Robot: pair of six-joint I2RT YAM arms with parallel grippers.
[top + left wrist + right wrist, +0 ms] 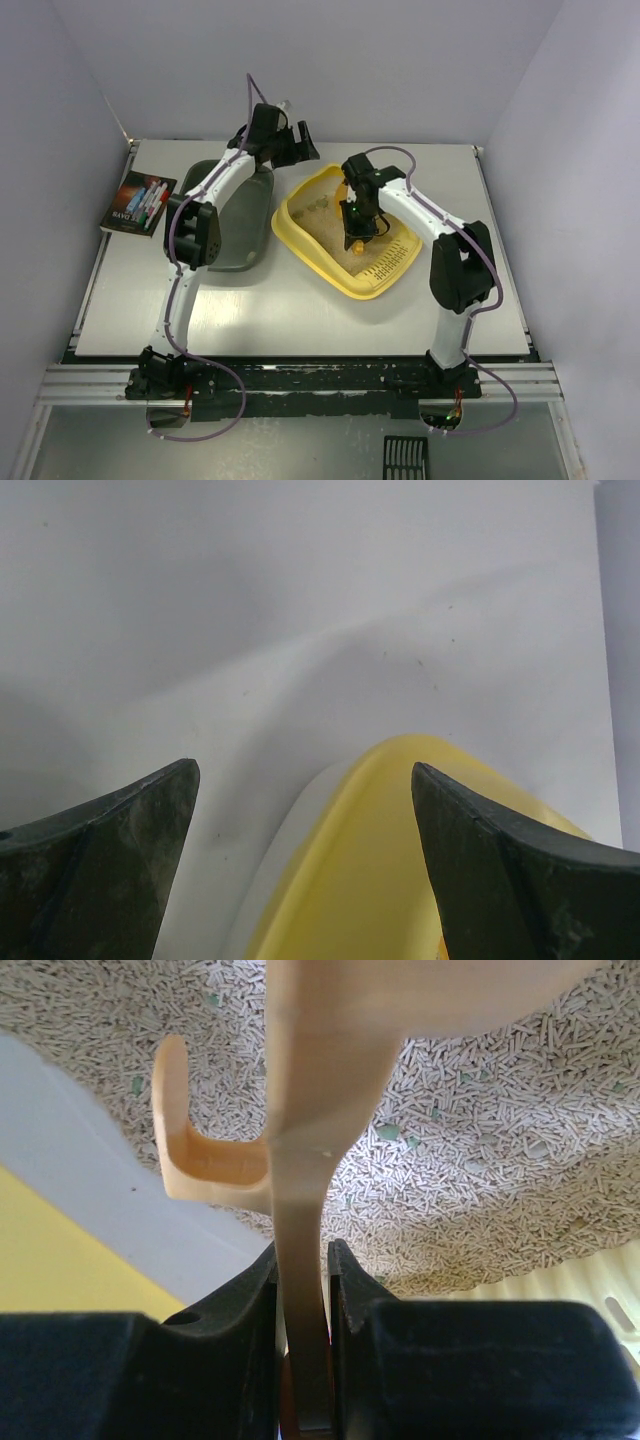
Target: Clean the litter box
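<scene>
Clearly we clamp our right gripper on the handle of the orange-yellow plastic scoop, so it reaches over the beige pellet litter for sifting. Our left gripper hangs open by the far corner of the yellow rectangular plastic litter box, likely ready to steady it. It sits angled on the white table, right of the dark grey-green plastic tray; its litter looks dry, flecked green.

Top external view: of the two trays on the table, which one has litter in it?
The yellow litter box, right of centre, holds beige litter. The dark grey-green tray to its left shows none in its visible part.
</scene>
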